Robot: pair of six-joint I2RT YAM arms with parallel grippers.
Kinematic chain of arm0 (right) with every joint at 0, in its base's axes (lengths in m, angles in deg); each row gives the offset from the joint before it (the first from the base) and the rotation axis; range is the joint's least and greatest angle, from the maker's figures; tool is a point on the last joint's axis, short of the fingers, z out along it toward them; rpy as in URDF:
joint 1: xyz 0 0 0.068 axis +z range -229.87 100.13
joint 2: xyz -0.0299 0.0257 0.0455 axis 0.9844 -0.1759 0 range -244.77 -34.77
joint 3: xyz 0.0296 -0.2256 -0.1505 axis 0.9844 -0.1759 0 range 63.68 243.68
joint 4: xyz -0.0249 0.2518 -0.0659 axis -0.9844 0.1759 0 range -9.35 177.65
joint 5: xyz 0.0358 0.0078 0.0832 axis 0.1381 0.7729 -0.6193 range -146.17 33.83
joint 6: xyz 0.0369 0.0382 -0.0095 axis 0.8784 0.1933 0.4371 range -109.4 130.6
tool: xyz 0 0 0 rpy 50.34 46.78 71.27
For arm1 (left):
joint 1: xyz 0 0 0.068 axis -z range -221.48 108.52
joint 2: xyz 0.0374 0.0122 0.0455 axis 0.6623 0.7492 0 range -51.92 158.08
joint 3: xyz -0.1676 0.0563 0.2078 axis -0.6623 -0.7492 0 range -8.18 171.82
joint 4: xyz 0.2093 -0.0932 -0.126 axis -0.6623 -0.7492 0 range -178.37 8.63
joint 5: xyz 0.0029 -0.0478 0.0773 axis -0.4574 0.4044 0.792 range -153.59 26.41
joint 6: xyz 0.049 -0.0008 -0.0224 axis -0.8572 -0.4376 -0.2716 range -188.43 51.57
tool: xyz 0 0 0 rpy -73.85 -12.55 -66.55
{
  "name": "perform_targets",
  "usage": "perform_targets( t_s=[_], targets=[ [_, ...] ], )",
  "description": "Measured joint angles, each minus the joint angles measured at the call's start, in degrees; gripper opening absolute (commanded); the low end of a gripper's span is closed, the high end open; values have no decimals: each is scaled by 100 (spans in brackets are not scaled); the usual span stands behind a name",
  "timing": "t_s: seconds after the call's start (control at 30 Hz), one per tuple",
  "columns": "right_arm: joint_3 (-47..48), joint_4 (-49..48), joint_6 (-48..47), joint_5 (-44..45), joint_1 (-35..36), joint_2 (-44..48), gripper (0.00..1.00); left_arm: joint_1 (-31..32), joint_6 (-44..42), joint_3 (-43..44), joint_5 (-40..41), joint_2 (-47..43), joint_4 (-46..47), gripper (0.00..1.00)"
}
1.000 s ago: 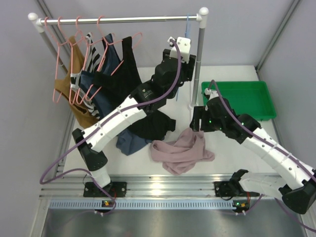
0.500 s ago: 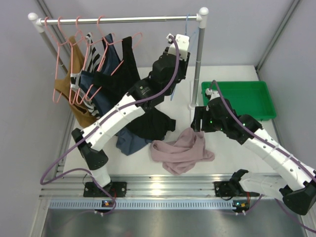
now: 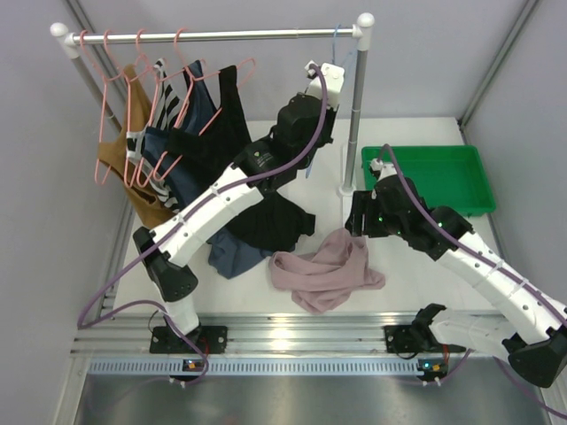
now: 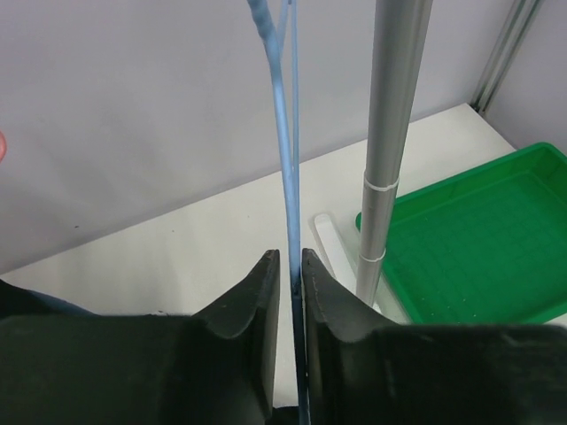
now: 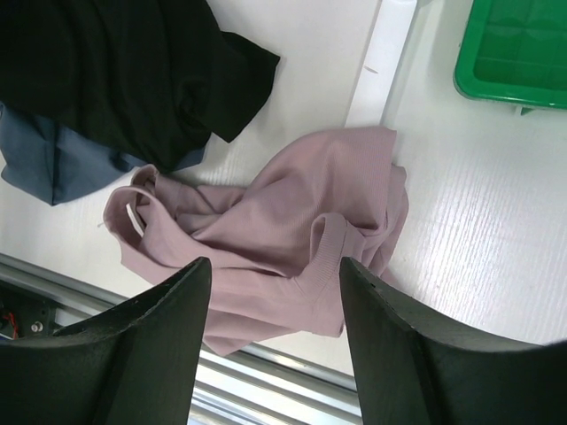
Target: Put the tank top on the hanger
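The tank top lies crumpled on the white table, front centre. My right gripper hovers open above it, its fingers well clear of the fabric. The light-blue hanger hangs by its hook at the right end of the rail. Raised to it, my left gripper has the hanger's wire running between its two fingers. The jaws stand almost together, with a thin slit of light still showing beside the wire.
A metal rail on a post carries pink hangers with clothes at the left. A black top and a navy top hang beside the pink one. A green tray sits at the back right.
My left gripper has shifted slightly left along the rail's right end and its jaws have narrowed around the blue wire. The right gripper has barely moved above the tank top.
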Motion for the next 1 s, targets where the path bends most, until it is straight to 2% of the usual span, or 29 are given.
perform_targets(
  t_s=[0.13,0.17,0.33,0.7,1.0],
  targets=[
    [0,4,-2,2,0,0,57,-17,-17,0,-11,15,4,2],
    [0,11,0,2,0,0,56,-24,-35,0,-9,15,4,0],
    [0,48,-2,20,0,26,52,-31,-201,-17,33,15,109,0],
    [0,50,-2,37,0,48,51,-42,-577,-61,160,-92,466,0],
    [0,50,-9,39,0,48,51,-42,-599,-599,157,-625,654,0]
  ],
)
